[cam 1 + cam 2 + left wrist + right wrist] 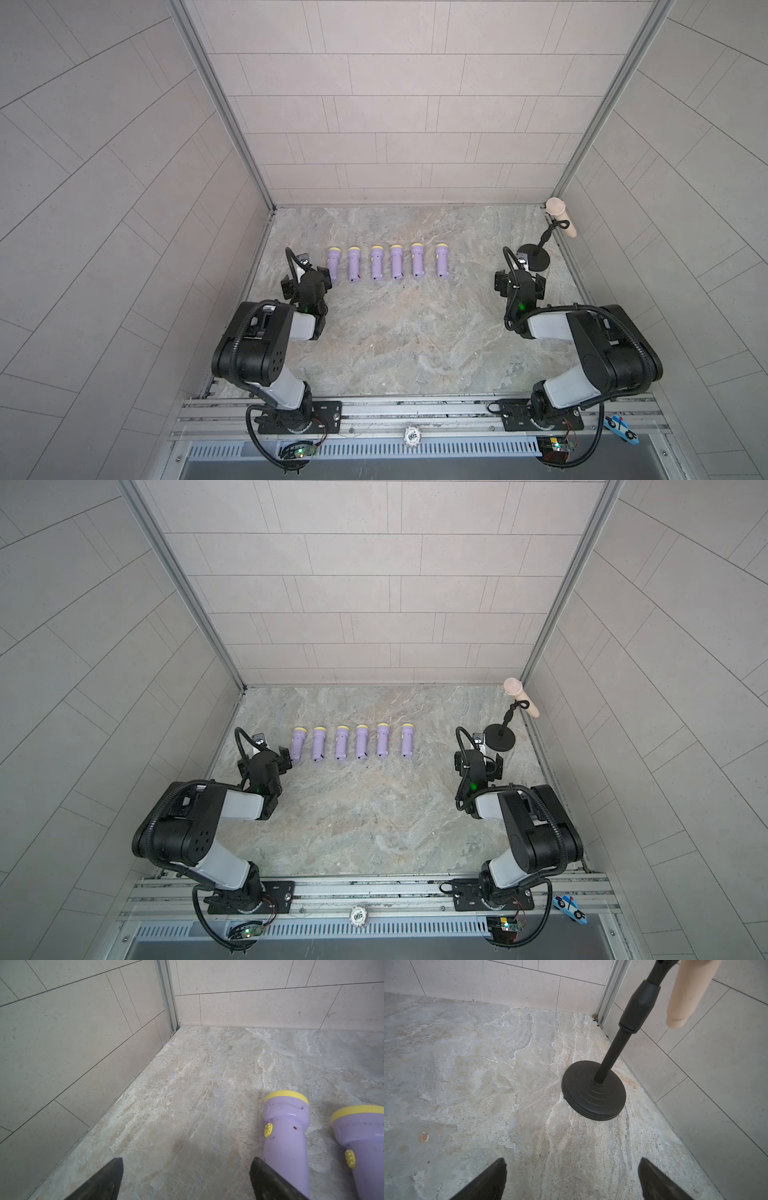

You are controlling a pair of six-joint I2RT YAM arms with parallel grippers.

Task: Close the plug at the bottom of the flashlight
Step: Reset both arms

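Marble tabletop (415, 332) bears six flashlights (396, 266); left claw (186, 1159) and right claw (572, 1159) gape.

Enclosure interior. Pale grey tiled walls (415, 104) stood on three sides, joined by aluminium corner posts (224, 104). The floor (415, 332) was a marbled grey-beige slab under even, soft light. Just ahead of the right gripper (572, 1160), near a corner post, a black round-based stand (583, 1093) carried a beige cylinder (685, 997). Ahead of the left gripper (187, 1159) the floor met the side wall and the far wall.
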